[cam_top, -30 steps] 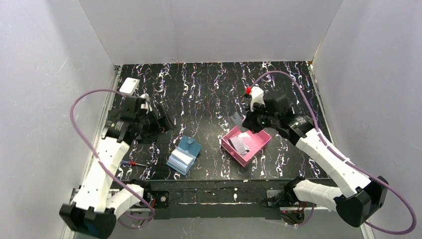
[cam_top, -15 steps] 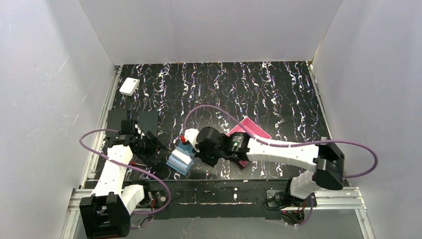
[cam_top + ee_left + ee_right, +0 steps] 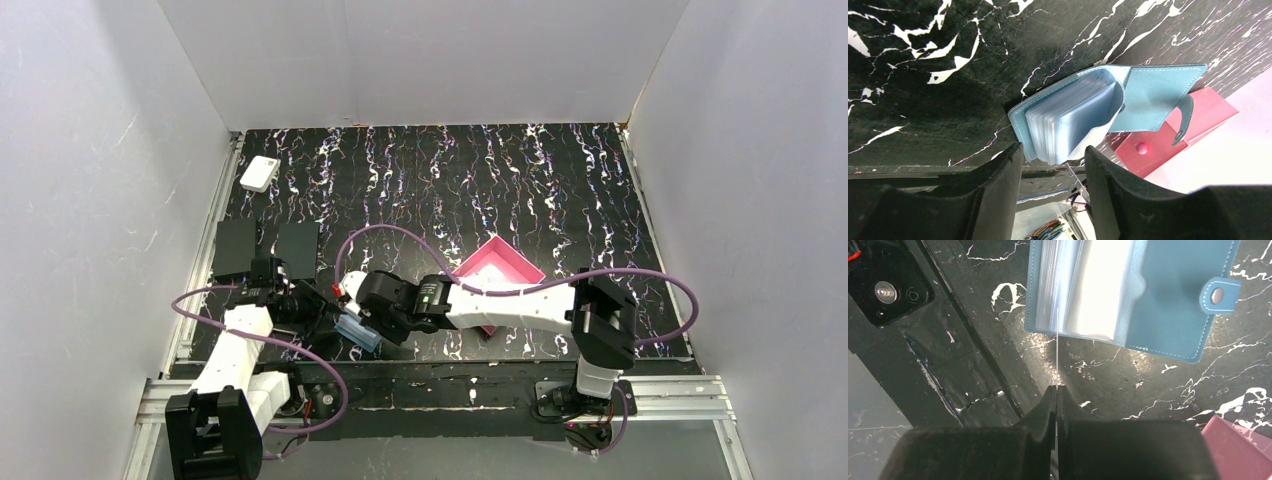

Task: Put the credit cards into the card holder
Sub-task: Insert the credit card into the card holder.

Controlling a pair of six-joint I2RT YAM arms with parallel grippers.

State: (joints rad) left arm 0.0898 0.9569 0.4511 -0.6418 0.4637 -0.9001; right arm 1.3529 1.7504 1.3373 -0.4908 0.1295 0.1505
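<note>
One blue wallet, one card, two black slabs, one pink tray and one white box are in sight. From above, the right arm hides the card. The right wrist view shows it edge-on as a thin pale line, clamped between the closed fingers of the right pincer, its far end reaching the wallet's clear pockets just ahead. The left pincer stands apart, with the open wallet's pocket stack between its fingertips; whether they touch is unclear.
</note>
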